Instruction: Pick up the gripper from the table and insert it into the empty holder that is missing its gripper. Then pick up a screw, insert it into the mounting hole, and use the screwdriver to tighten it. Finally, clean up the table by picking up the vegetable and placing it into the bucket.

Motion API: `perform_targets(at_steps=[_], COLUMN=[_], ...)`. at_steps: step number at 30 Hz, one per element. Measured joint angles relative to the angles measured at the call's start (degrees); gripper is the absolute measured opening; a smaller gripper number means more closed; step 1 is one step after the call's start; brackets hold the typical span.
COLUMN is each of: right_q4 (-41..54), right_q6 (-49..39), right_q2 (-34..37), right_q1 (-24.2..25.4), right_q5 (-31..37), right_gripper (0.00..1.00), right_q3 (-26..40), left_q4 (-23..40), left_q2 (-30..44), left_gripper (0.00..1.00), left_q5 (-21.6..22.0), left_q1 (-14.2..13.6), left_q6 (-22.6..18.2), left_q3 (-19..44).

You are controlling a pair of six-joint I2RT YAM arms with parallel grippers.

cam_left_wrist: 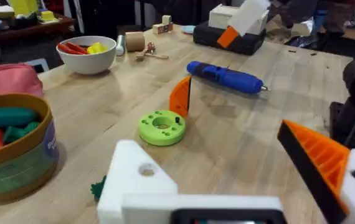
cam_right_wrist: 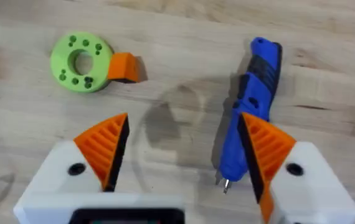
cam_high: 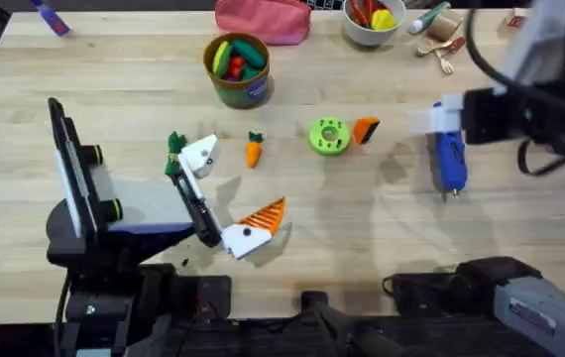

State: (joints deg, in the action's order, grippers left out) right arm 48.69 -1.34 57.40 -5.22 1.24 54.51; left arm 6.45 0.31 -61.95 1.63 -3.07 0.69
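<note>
Gripper wedge (cam_high: 365,130): on the table, right of centre, standing on edge and touching the green disc (cam_high: 329,137). Left gripper (cam_high: 225,193): fingers spread, nothing held; one finger bare, being the empty holder (cam_left_wrist: 137,180) with its mounting hole (cam_left_wrist: 146,168). Vegetable (cam_high: 254,151): just right of that holder. Wedge judged light, stiff, ribbed on one face; likely to tip or skid if nudged. Take hold across the two flat sides, clear of the disc. Screwdriver (cam_high: 450,159): well right of the wedge. Right gripper (cam_right_wrist: 184,155): fingers apart, empty, apparently above the screwdriver's tip end.

Gripper (cam_high: 365,130) touching disc (cam_high: 329,137); screwdriver (cam_high: 450,159) perhaps right.
</note>
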Motion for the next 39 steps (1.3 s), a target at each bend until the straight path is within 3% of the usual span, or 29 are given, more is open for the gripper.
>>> perform_targets(at_steps=[7,16,27,39], right_q4=[7.6,10.8,10.7,8.9], right_q6=[0.0,-0.2,-0.2,-0.2], right_q2=[14.7,30.0,38.7,41.3], right_q1=[-7.3,-12.4,-12.4,-12.7], right_q5=[2.2,2.6,2.6,1.2], right_gripper=[0.993,0.992,0.946,0.873], right_q3=[13.2,22.6,23.8,23.8], left_q4=[0.0,0.0,0.0,0.0], left_q2=[0.0,0.0,0.0,0.0], left_gripper=[0.985,0.985,0.986,0.985], left_q5=[0.0,0.0,0.0,0.0], left_q1=[0.0,0.0,0.0,0.0], left_q6=[0.0,0.0,0.0,0.0], left_q3=[0.0,0.0,0.0,0.0])
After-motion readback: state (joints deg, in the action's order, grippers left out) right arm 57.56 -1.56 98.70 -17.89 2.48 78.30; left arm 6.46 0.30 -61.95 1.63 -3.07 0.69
